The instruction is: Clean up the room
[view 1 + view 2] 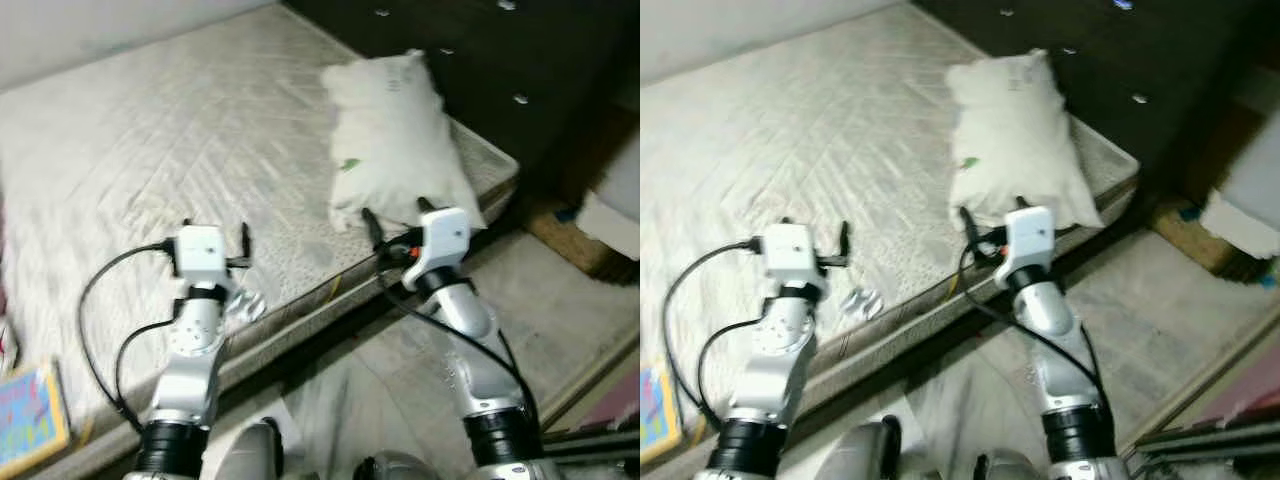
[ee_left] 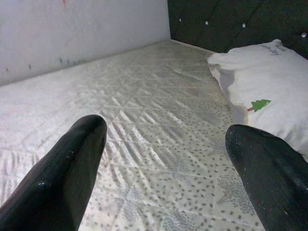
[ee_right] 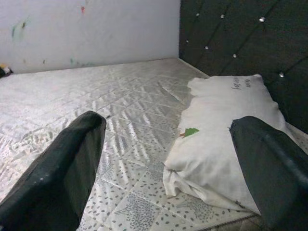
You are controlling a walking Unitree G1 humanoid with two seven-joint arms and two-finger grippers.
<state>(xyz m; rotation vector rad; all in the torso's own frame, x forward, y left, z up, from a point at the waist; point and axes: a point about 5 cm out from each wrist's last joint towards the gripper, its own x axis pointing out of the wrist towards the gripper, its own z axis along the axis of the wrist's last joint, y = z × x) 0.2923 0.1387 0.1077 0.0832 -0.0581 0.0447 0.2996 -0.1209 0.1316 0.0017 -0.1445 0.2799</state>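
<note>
Head views first: a bare quilted grey-white mattress [image 1: 150, 150] ran up to a dark tufted headboard [image 1: 480, 50], and a soft white pillow with a small green tree print [image 1: 395, 130] lay at the mattress's headboard corner, along its near edge. The right gripper [image 1: 395, 215] hovered at that near edge, its two black fingers spread apart and touching or just short of the pillow's lower end. The left gripper [image 1: 215, 232] hung over the near edge further down the mattress, well apart from the pillow, fingers also spread and empty. A small crumpled silvery wrapper [image 1: 862, 302] lay on the near edge just beside the left arm, and a colourful flat book [image 1: 30, 420] sat by the mattress's foot corner.

Left wrist view: both black fingertips [image 2: 72, 163] stood wide apart over the quilted surface, with the pillow off to one side near the headboard.

Right wrist view: the pillow [image 3: 226, 139] lay straight ahead between the parted fingers [image 3: 67, 163], close in.

Judging by its slack, rumpled shape, the pillow would be light, limp and forgiving, likely to sag when lifted; pinching a bunched fold at the near lower corner looked the surest hold.
</note>
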